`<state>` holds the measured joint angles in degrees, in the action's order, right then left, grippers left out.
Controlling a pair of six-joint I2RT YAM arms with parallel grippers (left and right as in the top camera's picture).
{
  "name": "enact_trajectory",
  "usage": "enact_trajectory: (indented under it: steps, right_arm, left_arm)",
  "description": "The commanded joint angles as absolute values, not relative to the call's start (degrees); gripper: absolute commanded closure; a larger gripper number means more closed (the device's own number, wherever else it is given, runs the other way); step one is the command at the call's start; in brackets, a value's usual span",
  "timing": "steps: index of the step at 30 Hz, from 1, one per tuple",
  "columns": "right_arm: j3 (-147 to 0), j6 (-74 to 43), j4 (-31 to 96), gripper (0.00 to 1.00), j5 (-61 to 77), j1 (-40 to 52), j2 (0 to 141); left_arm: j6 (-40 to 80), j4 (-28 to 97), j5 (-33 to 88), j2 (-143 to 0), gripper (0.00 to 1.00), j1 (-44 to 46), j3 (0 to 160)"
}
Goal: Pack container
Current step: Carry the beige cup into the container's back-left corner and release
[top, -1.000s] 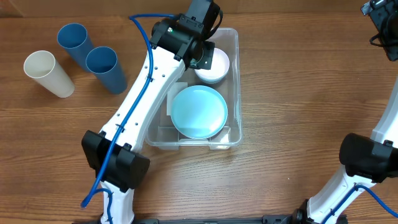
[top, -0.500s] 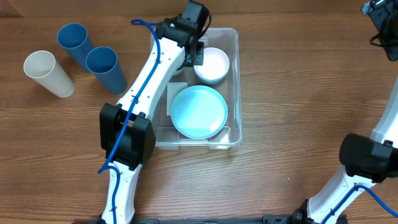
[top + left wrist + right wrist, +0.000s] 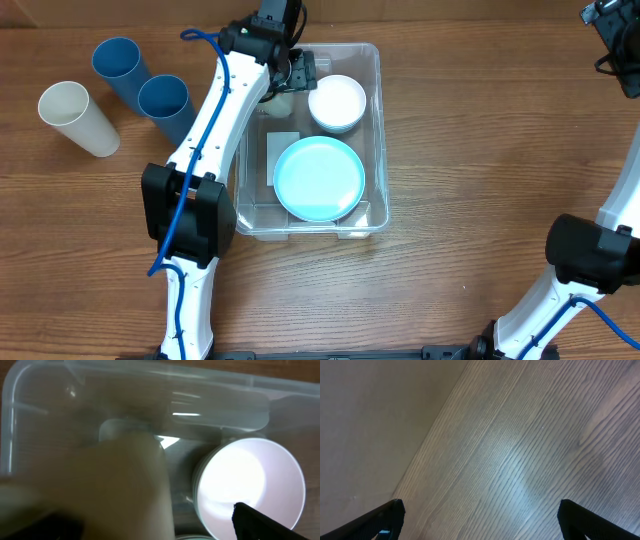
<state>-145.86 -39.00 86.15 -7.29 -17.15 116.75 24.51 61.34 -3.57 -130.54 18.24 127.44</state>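
The container (image 3: pixel 372 140), a large clear bin, holds a light blue plate (image 3: pixel 318 178), a white bowl (image 3: pixel 337 102) and a cream cup (image 3: pixel 278 101) lying in its far left corner. My left gripper (image 3: pixel 292 72) hovers over that corner. In the left wrist view the cream cup (image 3: pixel 120 485) fills the space between the wide-apart jaws of the left gripper (image 3: pixel 155 527), blurred and very close, with the white bowl (image 3: pixel 250 480) beside it. My right gripper (image 3: pixel 480 510) stands open over bare wood at the far right edge (image 3: pixel 610 40).
Two blue cups (image 3: pixel 120 65) (image 3: pixel 165 105) and another cream cup (image 3: pixel 75 118) lie on the table left of the container. A white label (image 3: pixel 283 150) shows on the container's bottom. The left arm (image 3: pixel 215 120) crosses the container's left wall.
The left arm swung left toward the container's far left corner. Its jaws have opened, and the cream cup now lies in that corner. The right arm has not moved.
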Motion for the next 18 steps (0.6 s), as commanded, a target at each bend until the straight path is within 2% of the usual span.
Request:
enact_trajectory:
  steps: [1,6,9,12,15,17,18]
  right_arm:
    - [-146.21,-39.27,85.84,0.00,-7.42,-17.10,116.31]
    - [-146.21,-39.27,85.84,0.00,-7.42,-17.10,116.31]
    - [-146.21,-39.27,85.84,0.00,-7.42,-17.10,116.31]
    - [-146.21,-39.27,85.84,0.00,-7.42,-17.10,116.31]
    - [-146.21,-39.27,85.84,0.00,-7.42,-17.10,116.31]
    - [-146.21,-39.27,85.84,0.00,-7.42,-17.10,116.31]
    - [-146.21,-39.27,85.84,0.00,-7.42,-17.10,116.31]
  left_arm:
    - [24.91,59.57,-2.74,-130.98,0.06,18.02,128.03]
    - [24.88,58.04,-2.94,-130.93,0.07,18.02,128.05]
    - [24.86,57.36,-2.96,-130.93,0.14,18.02,128.05]
    - [24.88,57.12,-2.96,-130.93,0.29,18.02,128.05]
    - [24.86,57.10,-2.96,-130.91,0.40,18.02,128.05]
    - [24.86,57.12,-2.96,-130.87,0.51,18.02,128.11]
    - [24.84,57.12,-2.96,-130.80,0.62,18.02,128.11]
